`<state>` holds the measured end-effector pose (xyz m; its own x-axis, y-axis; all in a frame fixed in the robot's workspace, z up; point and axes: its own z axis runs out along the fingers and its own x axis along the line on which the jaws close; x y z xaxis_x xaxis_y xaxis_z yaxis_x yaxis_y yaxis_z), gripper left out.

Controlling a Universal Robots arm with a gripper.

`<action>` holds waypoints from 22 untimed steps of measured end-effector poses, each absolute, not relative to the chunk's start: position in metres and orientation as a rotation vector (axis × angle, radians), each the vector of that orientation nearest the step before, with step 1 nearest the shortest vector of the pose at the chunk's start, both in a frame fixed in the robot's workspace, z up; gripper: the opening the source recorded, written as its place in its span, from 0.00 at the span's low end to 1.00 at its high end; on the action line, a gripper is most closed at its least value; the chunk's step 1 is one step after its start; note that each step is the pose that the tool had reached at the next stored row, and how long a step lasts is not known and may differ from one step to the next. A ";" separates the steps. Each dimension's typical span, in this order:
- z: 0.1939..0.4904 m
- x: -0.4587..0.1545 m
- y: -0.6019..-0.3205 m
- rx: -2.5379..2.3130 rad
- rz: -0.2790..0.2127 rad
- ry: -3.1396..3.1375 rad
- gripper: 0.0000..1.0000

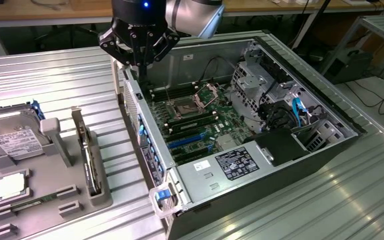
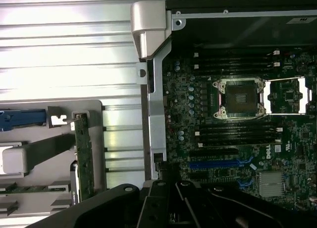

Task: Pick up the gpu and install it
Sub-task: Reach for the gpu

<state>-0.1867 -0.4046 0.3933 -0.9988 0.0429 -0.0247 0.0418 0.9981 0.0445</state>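
Robotics laboratory: robot arm point(image 1: 195, 17) over an open computer tower point(image 1: 245, 125) on a ribbed metal table point(image 1: 45, 75); wooden workbenches point(image 1: 45, 11) behind, cables point(image 1: 379, 97) on the floor

Open computer case point(image 1: 193, 62), motherboard point(image 1: 192, 120) inside, hard drive point(image 1: 17, 141), perhaps a processor point(image 1: 10, 186), in grey holder point(image 1: 62, 192)

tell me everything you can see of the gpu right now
The gpu is a thin flat card standing on its long edge in a slot of the grey holder, to the exterior view's left of the open computer case. Its board looks dark, greenish with small parts in the wrist view. Only the holder touches it; the gripper is over the case's edge, apart from it.
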 end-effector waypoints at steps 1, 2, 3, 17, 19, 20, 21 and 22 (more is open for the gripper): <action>0.393 -0.187 -0.405 0.066 0.069 3.114 0.11; 0.393 -0.187 -0.405 0.066 0.069 3.115 0.11; 0.393 -0.187 -0.405 0.066 0.069 3.114 0.11; 0.393 -0.206 -0.406 0.057 0.069 3.115 0.11; 0.393 -0.211 -0.407 0.057 0.069 3.115 0.11; 0.393 -0.214 -0.407 0.056 0.069 3.115 0.11; 0.393 -0.216 -0.408 0.056 0.069 3.115 0.11; 0.393 -0.218 -0.408 0.055 0.069 3.115 0.11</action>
